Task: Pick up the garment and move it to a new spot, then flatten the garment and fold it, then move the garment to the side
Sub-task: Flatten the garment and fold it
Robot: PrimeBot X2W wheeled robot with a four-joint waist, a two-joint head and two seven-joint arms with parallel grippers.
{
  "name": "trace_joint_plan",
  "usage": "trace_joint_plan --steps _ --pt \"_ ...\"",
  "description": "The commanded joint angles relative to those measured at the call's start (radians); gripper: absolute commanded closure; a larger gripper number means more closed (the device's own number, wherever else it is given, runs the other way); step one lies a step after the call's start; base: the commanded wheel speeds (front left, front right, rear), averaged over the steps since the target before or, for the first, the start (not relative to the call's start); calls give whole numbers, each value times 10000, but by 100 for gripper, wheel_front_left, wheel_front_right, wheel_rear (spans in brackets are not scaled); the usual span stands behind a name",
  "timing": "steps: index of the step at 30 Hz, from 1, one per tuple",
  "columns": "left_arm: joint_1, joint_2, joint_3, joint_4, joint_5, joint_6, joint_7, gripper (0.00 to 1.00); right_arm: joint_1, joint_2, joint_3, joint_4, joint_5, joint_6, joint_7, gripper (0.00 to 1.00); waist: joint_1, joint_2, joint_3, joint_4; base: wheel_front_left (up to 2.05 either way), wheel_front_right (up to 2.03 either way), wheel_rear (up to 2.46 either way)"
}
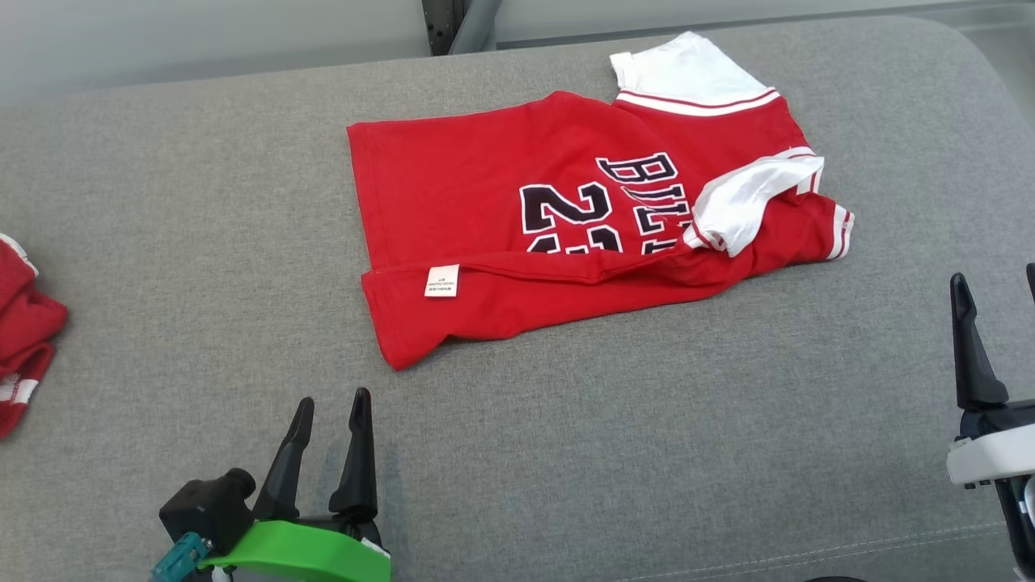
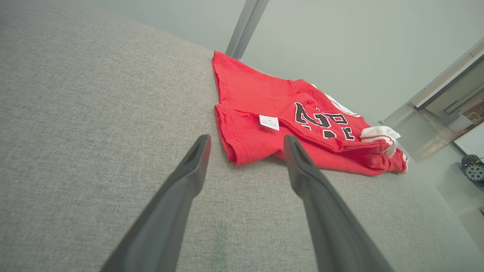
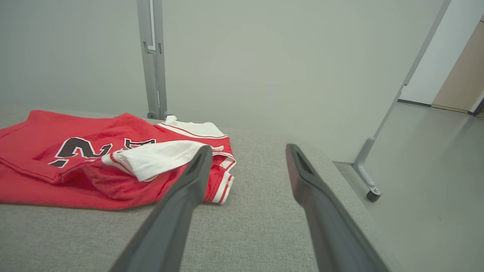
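Observation:
The garment [image 1: 517,218] is a red jersey with white sleeves and black lettering, lying partly folded on the grey cushion, near edge turned up with a white label showing. My left gripper [image 1: 331,400] stands open below its near-left corner, apart from the cloth. The left wrist view has the garment [image 2: 264,113] just beyond the open left gripper [image 2: 245,139]. My right gripper [image 1: 994,279] is at the far right edge, open, clear of the sleeve end. In the right wrist view the garment [image 3: 75,166] lies left of the open right gripper [image 3: 247,149].
The grey cushion surface [image 1: 647,453] spreads wide around the jersey. Another bunched red cloth [image 1: 20,331] lies at the left edge. A metal frame post [image 3: 153,56] rises behind the cushion. The cushion's right edge drops to the floor [image 3: 435,181].

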Motion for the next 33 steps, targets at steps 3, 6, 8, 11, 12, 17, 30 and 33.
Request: trace_joint_plan --steps 3,6,8,11,12,17,30,33 --pt "-175 -18 -89 619 313 -208 -347 0 403 566 -338 -197 -191 -18 -25 0 0 0 -481 78 0 0 0" --pt "-266 -190 -35 1151 267 -398 -540 0 641 964 -522 -116 -258 -18 -25 0 0 0 -597 99 0 0 0" --pt "-371 -233 16 1476 299 -515 -614 0 648 1110 -535 84 -255 -18 -25 0 0 0 -566 119 0 0 0" --pt "-740 -236 -41 2031 400 -637 -631 0 326 1063 -275 767 -198 -18 -26 0 0 0 -397 144 0 0 0" --pt "-912 -230 -76 2248 426 -662 -508 0 136 958 -118 1061 -204 -18 -26 0 0 0 -307 150 0 0 0" --pt "-2111 -364 -294 3263 434 -713 133 0 -1285 561 460 2911 -69 -18 -26 0 0 0 228 225 0 0 0" --pt "-4044 -673 -733 4866 382 -968 1102 0 -4850 -54 2616 7570 1050 -18 -18 0 0 0 1102 407 0 0 0" --pt "-4276 -672 -814 5060 357 -1089 1224 0 -5432 -177 3062 8163 1483 -18 -10 0 0 0 1221 487 0 0 0"
